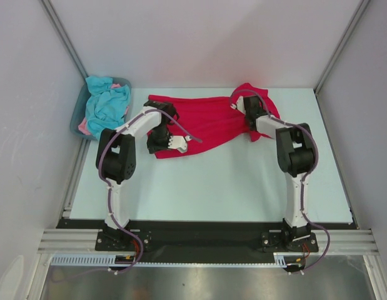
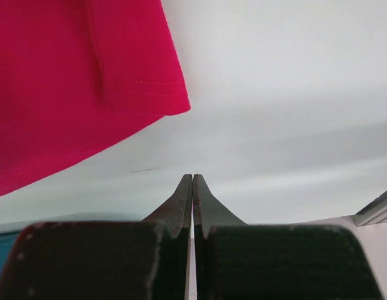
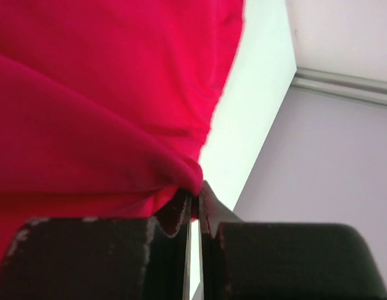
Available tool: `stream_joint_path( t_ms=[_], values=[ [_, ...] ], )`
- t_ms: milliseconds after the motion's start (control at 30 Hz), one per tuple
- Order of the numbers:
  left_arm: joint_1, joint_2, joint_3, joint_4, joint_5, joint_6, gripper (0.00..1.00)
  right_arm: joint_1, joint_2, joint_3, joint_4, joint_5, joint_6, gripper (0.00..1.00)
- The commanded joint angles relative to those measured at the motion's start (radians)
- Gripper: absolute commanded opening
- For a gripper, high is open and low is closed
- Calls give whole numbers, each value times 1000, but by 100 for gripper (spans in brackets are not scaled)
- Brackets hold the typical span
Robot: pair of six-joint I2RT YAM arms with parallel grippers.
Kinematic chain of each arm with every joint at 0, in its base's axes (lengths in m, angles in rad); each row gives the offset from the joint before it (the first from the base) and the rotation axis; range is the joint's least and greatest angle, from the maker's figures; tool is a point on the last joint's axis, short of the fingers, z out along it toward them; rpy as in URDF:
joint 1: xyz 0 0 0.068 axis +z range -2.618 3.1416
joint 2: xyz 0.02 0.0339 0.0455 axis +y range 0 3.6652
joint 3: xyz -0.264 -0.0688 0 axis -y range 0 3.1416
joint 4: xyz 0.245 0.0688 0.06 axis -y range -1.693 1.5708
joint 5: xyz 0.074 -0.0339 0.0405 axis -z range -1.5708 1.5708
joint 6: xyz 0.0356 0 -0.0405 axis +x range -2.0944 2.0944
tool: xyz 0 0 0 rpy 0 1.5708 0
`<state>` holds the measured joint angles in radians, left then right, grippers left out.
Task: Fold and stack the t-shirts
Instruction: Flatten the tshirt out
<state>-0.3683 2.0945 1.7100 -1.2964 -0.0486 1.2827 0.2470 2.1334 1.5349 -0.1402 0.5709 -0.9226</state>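
Observation:
A crimson red t-shirt (image 1: 209, 119) lies spread and rumpled across the back of the table. Its right end is bunched up under my right gripper (image 1: 239, 104). In the right wrist view that gripper (image 3: 196, 189) is shut on a fold of the red t-shirt (image 3: 99, 100). My left gripper (image 1: 194, 139) hovers over the shirt's near edge, shut and holding nothing. In the left wrist view its fingers (image 2: 192, 180) are pressed together above bare table, and a hemmed sleeve of the red t-shirt (image 2: 140, 81) lies up and to the left. Turquoise-blue t-shirts (image 1: 107, 103) and a bit of pink (image 1: 84, 128) fill the tub.
The grey-blue plastic tub (image 1: 77, 117) stands at the table's back left corner, against the left wall. White walls with metal frame posts (image 1: 341, 47) close in the table on three sides. The pale table surface (image 1: 212, 187) stretches between the shirt and the arm bases.

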Motion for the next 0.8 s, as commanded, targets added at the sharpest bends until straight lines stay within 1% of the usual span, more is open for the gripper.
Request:
stream_joint_path(
  t_ms=[0, 33, 67, 100, 133, 167, 200, 233, 267, 300, 333, 367, 433, 467, 500, 533, 567, 600, 667, 733, 767],
  values=[
    [-8, -42, 25, -21, 26, -10, 0, 1, 81, 4, 362, 179, -139, 7],
    [-8, -44, 25, -20, 26, -14, 0, 3, 109, 8, 385, 210, -151, 9],
    [-8, -47, 22, -21, 26, -16, 0, 3, 109, 11, 401, 213, -154, 24],
    [-8, -50, 19, -20, 27, -19, 0, 5, 100, 11, 399, 215, -147, 28],
    [-8, -53, 16, -20, 27, -20, 0, 8, 74, 17, 383, 208, -127, 31],
    [-8, -57, 7, -20, 29, -22, 0, 8, 56, 27, 291, 202, -101, 36],
    [-8, -59, 4, -20, 30, -20, 0, 9, 37, 57, 234, 181, -32, 37],
    [-8, -60, -3, -17, 29, -23, 0, 11, -2, 74, 172, 163, 3, 41],
    [-8, -62, -9, -15, 29, -22, 0, 14, -22, 88, 13, 138, 37, 45],
    [-8, -62, -12, -15, 27, -23, 0, 14, -41, 102, -46, 88, 104, 51],
    [-8, -60, -13, -15, 27, -23, 0, 17, -62, 126, -109, 54, 132, 56],
    [-8, -60, -18, -12, 26, -23, 0, 20, -93, 145, -254, 14, 161, 60],
    [-8, -54, -18, -12, 27, -25, 0, 23, -125, 174, -359, -92, 220, 66],
    [-8, -53, -16, -14, 27, -23, 0, 24, -148, 183, -489, -141, 229, 66],
    [-8, -53, -15, -11, 27, -23, 0, 26, -159, 186, -536, -217, 238, 66],
    [-8, -50, -15, -12, 24, -23, 1, 26, -167, 188, -583, -248, 245, 66],
    [-8, -48, -12, -11, 24, -20, 1, 28, -184, 179, -675, -281, 240, 66],
    [-8, -47, -12, -9, 24, -22, 2, 31, -190, 162, -708, -333, 235, 65],
    [-8, -42, -7, -7, 26, -19, 4, 37, -211, 90, -755, -370, 223, 62],
    [-8, -36, -3, 11, 30, -19, 7, 40, -243, 16, -754, -408, 215, 59],
    [-8, -33, 0, 16, 33, -23, 9, 41, -251, 16, -751, -408, 212, 58]
  ],
)
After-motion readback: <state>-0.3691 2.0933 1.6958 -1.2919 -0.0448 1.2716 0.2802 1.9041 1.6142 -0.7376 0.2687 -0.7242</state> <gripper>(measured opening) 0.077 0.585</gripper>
